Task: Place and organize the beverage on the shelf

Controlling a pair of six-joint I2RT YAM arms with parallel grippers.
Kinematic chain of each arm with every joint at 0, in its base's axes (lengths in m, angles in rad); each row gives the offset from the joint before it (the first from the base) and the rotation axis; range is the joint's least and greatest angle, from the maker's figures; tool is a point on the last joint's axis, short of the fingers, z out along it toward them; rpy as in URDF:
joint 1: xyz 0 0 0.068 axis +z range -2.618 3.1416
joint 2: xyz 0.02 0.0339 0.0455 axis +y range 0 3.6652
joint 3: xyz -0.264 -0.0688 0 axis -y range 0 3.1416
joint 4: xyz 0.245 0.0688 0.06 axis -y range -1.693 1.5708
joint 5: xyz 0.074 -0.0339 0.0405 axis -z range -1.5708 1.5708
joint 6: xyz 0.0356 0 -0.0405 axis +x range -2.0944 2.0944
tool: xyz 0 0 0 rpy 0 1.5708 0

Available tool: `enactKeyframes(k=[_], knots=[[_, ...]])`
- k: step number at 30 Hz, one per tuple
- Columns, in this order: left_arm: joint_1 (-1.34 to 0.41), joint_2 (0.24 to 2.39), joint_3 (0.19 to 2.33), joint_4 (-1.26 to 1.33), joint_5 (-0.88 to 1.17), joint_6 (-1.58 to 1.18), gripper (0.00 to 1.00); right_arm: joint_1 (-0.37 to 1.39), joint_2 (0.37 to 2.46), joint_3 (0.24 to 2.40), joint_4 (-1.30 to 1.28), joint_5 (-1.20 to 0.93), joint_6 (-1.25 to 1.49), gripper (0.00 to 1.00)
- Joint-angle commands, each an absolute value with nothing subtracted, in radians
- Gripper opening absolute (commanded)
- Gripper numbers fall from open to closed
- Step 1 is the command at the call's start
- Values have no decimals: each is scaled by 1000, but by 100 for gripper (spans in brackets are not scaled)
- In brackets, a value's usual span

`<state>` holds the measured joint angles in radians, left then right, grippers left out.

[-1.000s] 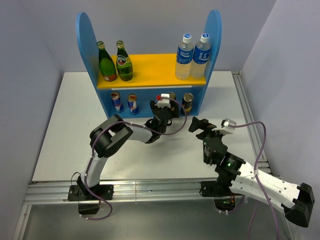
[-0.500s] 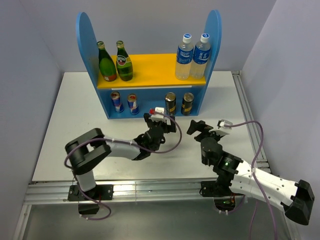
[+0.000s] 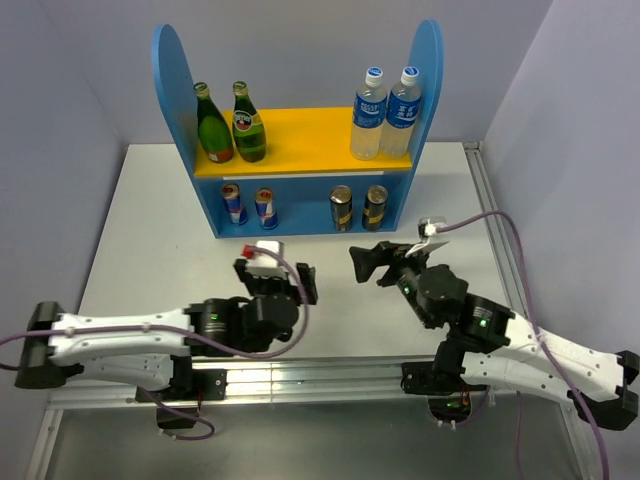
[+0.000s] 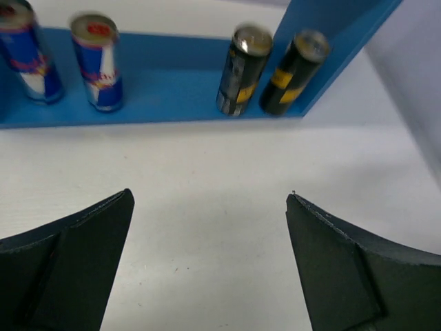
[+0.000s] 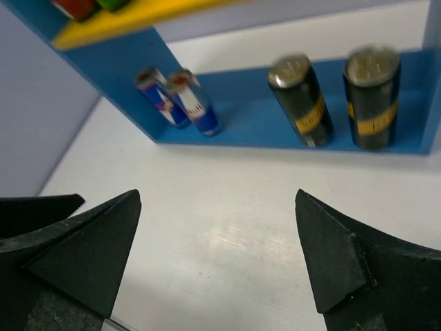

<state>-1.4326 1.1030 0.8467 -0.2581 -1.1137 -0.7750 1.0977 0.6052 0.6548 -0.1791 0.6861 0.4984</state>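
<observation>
Glass bottles [image 3: 214, 128] upper left on shelf [image 3: 172, 80], water bottles [image 3: 368, 120] upper right, cans [image 3: 342, 208] lined up below.

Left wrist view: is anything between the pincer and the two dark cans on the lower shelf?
Nothing visible. Only bare table lies between the open left pincer and the two dark cans, which stand side by side on the blue shelf's lower level.

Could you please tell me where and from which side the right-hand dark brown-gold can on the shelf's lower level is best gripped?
Grip the right-hand dark brown-gold can across its round body near mid-height, probably coming level from the open front. It stands upright, the yellow-orange upper board sits above it, and gaps separate it from the blue side panel and neighbouring can.
</observation>
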Motion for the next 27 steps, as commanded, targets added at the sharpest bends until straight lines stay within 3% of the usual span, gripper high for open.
enactKeyframes(k=[1, 5, 11, 16, 27], knots=[[-1488, 968, 1001, -697, -1271, -913, 99, 1114, 589, 842, -325, 673, 391, 100], [-1514, 867, 1147, -793, -1341, -822, 99, 1117, 601, 1021, -438, 739, 310, 100], [-1513, 874, 1368, -920, -1260, -770, 99, 1115, 673, 1282, -708, 788, 370, 100], [-1514, 913, 1419, -1051, -1244, -865, 99, 1115, 624, 1261, -741, 791, 397, 100], [-1513, 861, 1358, -931, -1239, -779, 99, 1115, 589, 1259, -755, 799, 399, 100]])
